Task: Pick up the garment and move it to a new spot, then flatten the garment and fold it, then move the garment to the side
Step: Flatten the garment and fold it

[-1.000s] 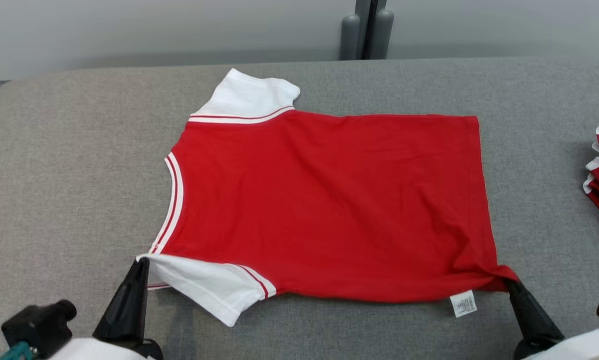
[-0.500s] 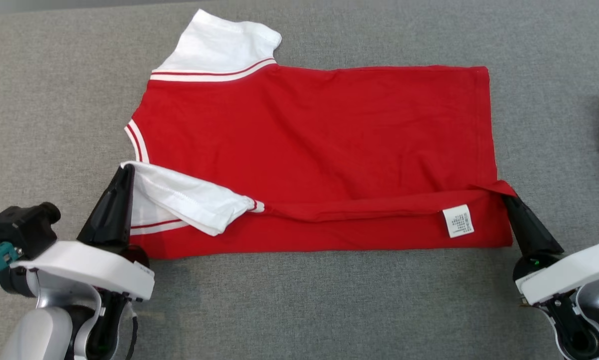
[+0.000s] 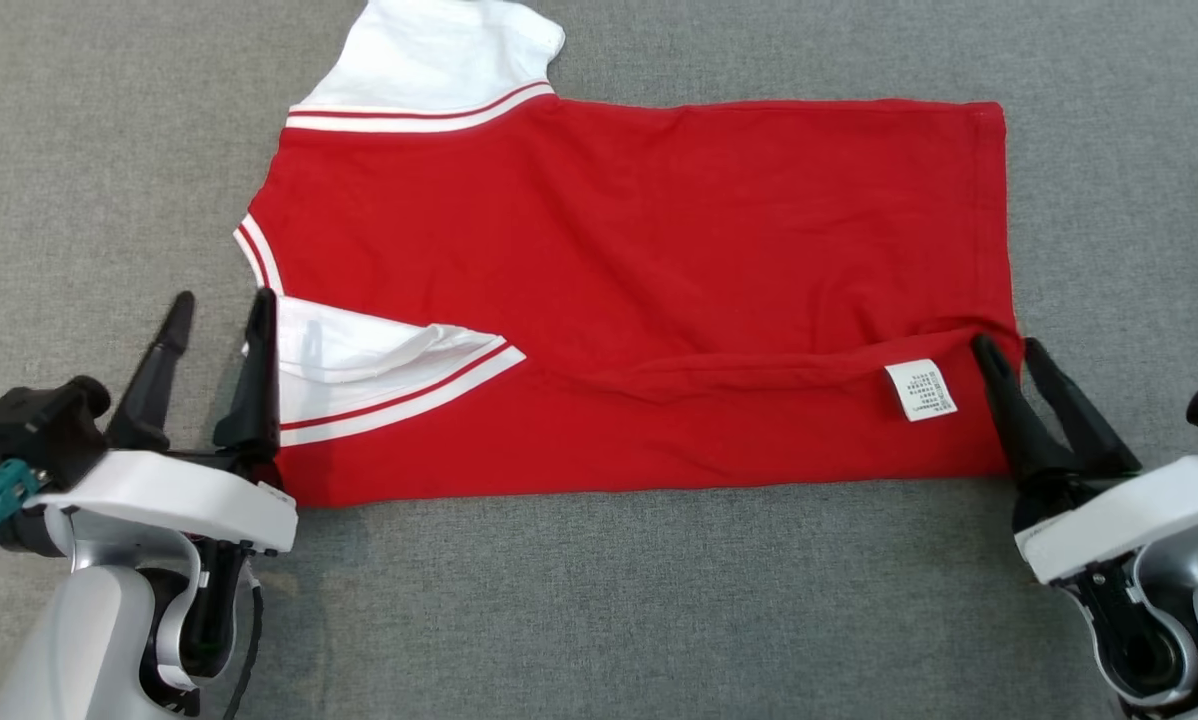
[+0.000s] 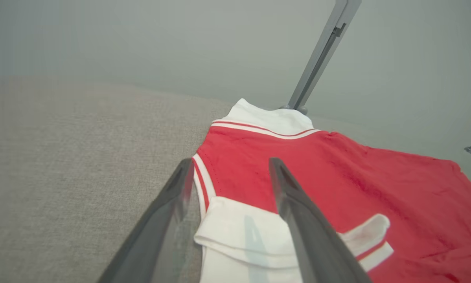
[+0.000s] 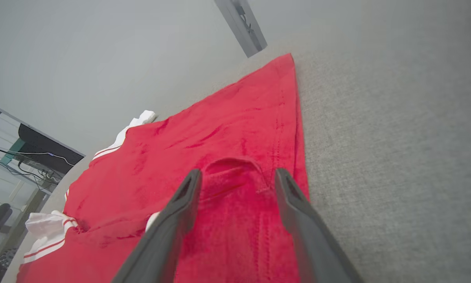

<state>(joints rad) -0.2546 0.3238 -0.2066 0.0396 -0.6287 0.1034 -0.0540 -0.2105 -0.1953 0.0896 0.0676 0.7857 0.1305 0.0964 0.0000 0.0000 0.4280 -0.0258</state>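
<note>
While arms (image 3: 149, 495) reach low over counter (image 3: 599, 600), left jaws spread astride folded white sleeve (image 3: 359, 360) of garment (image 3: 639, 250); right jaws spread astride hem corner (image 3: 1004, 335), holding nothing.

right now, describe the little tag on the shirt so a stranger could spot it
On the grey table lies a red-and-white shirt. Near its right end sits the care label, the only small white rectangle with printed text.

A lab-like workroom: grey padded table (image 3: 599, 600), bare partition wall (image 4: 141, 39), cabled dark screen (image 5: 48, 147).
</note>
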